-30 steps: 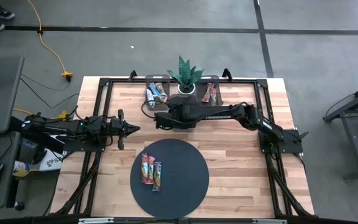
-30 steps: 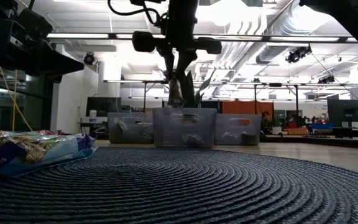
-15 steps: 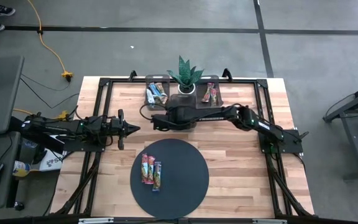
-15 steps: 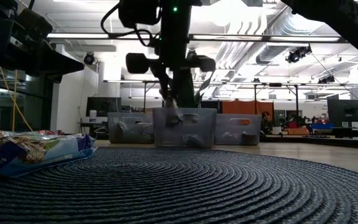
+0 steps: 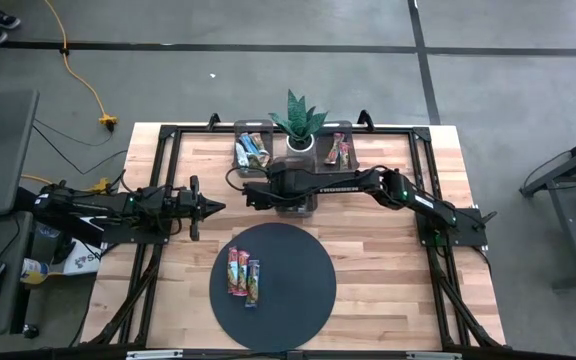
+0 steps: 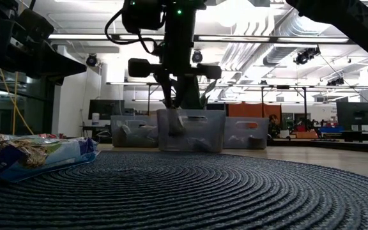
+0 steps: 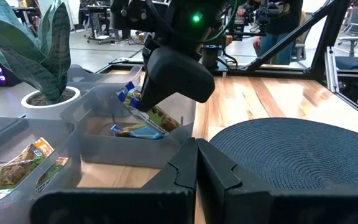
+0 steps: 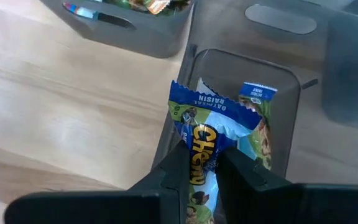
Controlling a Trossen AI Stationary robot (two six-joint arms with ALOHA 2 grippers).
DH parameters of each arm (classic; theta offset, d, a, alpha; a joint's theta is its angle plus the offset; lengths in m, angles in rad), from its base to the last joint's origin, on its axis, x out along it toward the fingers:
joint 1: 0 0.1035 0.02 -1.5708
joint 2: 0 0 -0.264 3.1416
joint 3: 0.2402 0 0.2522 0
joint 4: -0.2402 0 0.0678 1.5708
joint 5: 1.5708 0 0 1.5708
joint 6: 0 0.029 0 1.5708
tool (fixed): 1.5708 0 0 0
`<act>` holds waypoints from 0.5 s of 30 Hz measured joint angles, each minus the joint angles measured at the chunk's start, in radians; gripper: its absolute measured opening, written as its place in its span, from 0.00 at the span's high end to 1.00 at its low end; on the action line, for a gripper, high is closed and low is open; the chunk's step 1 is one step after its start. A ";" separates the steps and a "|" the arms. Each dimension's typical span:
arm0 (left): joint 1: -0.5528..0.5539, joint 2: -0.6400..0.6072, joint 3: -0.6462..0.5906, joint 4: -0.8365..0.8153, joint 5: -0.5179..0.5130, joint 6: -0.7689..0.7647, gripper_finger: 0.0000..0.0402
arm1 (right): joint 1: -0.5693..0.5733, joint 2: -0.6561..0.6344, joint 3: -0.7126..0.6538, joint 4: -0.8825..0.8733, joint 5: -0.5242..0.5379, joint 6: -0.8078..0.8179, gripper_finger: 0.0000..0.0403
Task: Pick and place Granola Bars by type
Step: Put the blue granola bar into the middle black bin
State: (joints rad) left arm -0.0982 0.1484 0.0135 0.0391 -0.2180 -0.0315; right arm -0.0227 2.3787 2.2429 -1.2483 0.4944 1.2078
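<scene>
Nearest, three granola bars [image 5: 242, 275] lie side by side on the left part of the dark round mat [image 5: 298, 300] at the worktop's near edge, thin and light, best pinched across the narrow width; the left gripper [image 5: 211, 207] waits by the left edge, fingers pressed together. Farther back the right gripper [image 8: 207, 171] pinches a blue oatmeal-raisin bar [image 8: 213, 130] by its crinkly end, hanging over the middle bin [image 6: 190, 130] by the far edge; the slick foil looks likely to slip, though that's my read

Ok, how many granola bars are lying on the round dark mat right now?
3 granola bars, side by side on the mat, on its left part in the high view: one nearer the edge, the others just inside it. None seem hidden there.
</scene>
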 joint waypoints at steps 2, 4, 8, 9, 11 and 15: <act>0.000 0.000 0.000 0.000 0.000 0.000 1.00 | 0.000 0.000 0.000 -0.004 0.001 0.000 0.86; 0.000 0.000 0.000 0.000 0.000 0.000 1.00 | 0.001 0.000 0.000 -0.005 -0.008 -0.001 0.86; 0.000 0.000 0.000 0.000 0.000 0.000 1.00 | 0.001 0.000 0.000 -0.007 -0.024 -0.003 0.86; 0.000 0.000 0.000 0.000 0.000 0.000 1.00 | 0.001 0.000 0.000 -0.007 -0.024 -0.003 0.86; 0.000 0.000 0.000 0.000 0.000 0.000 1.00 | 0.001 0.000 0.000 -0.007 -0.024 -0.003 0.86; 0.000 0.000 0.000 0.000 0.000 0.000 1.00 | 0.000 0.000 0.000 -0.007 -0.035 -0.003 0.83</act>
State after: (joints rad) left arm -0.0985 0.1483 0.0137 0.0390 -0.2180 -0.0316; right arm -0.0222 2.3787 2.2429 -1.2552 0.4596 1.2045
